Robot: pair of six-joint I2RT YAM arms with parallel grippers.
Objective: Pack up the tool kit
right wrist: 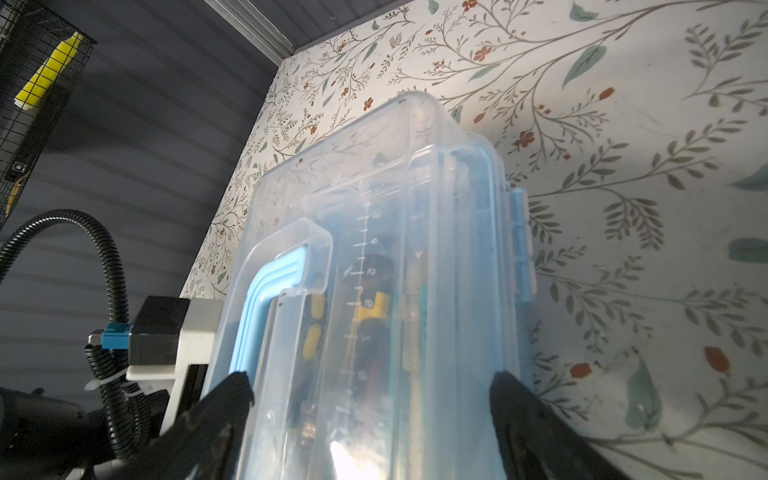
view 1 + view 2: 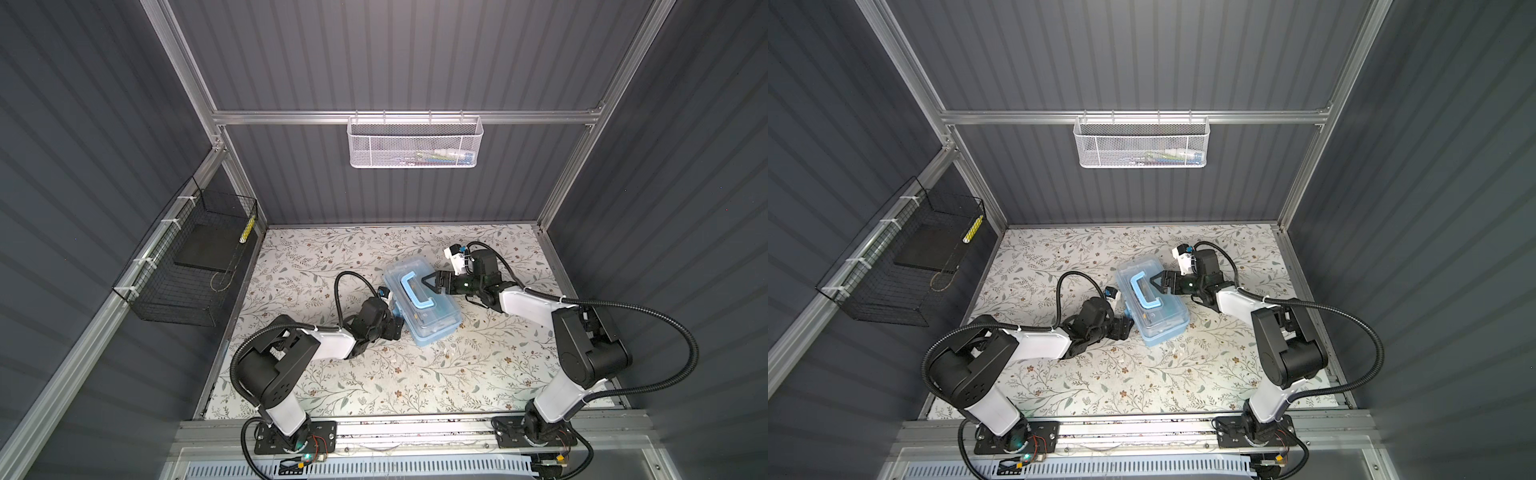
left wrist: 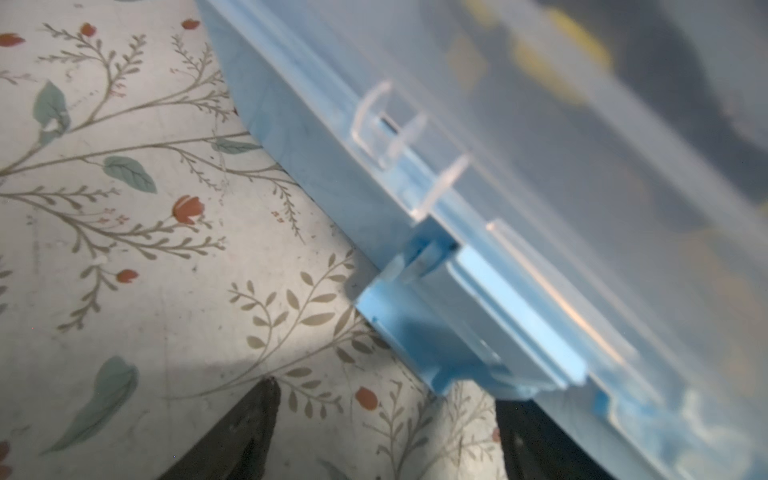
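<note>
Sitting on the flowery table (image 2: 374,374) inside grey walls (image 2: 415,62), the tool kit (image 2: 422,303) has the left gripper (image 2: 398,327) beside it, the right gripper (image 2: 428,282) above; both spread.

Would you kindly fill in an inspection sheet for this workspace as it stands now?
Surface: floral tabletop, bare apart from the box.
Job's things: tool kit box mid-table, clear lid down, blue handle lying flat, tools visible inside.
Clutter: nothing seen.
Grippers: left gripper by the box's blue latch, jaws open, empty; right gripper over the lid beside the handle, jaws open, empty.
Cables: black conduits arch off both arms, none lying on the box.
Surroundings: white mesh basket on the back rail, items inside; black wire basket on the left wall, holding a yellow item.
</note>
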